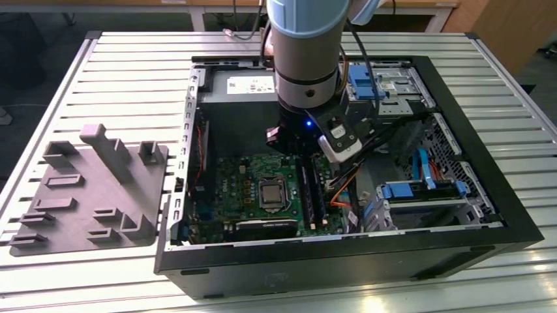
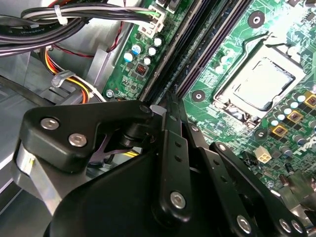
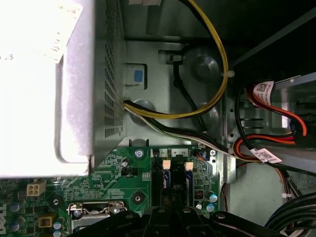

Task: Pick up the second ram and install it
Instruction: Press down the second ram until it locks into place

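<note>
- Second ram cannot be picked out for certain: no stick stands in the gray fixture (image 1: 87, 189), and I cannot tell whether a stick sits in the long black memory sockets (image 1: 311, 192).
- Computer case (image 1: 348, 251) lies on its side on the table (image 1: 130, 65) with its open face up, which probably lets the arm reach the motherboard (image 1: 239, 182) from above.
- The fixture sits just beside the case, likely as a nearby stand for parts.
- Gripper (image 2: 165, 98) is low inside the case, lined up over the sockets beside the processor socket (image 2: 259, 84).
- Its jaws look drawn together, closed or nearly so. They pinch nothing.
</note>
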Tool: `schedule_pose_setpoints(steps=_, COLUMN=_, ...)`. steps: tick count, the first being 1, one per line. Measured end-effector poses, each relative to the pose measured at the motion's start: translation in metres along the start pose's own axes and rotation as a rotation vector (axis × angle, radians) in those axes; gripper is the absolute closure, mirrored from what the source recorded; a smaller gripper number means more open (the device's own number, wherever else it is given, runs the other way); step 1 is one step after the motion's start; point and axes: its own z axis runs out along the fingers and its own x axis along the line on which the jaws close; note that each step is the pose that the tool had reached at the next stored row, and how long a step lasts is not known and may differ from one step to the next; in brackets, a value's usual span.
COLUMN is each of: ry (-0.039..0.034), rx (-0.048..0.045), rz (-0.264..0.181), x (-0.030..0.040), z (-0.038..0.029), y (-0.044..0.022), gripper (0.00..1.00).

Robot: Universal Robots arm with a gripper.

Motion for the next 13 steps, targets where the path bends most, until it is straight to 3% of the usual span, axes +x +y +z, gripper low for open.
schedule_pose_setpoints(steps=10, ry=-0.0001, rx=-0.0001, rz=0.000, x=0.0002, z=0.0015, y=-0.0001, gripper=0.89)
schedule_pose_setpoints(steps=13, ry=-0.0008, rx=-0.0025, rz=0.000, x=-0.0006, z=-0.0040, y=0.0005, gripper=0.89)
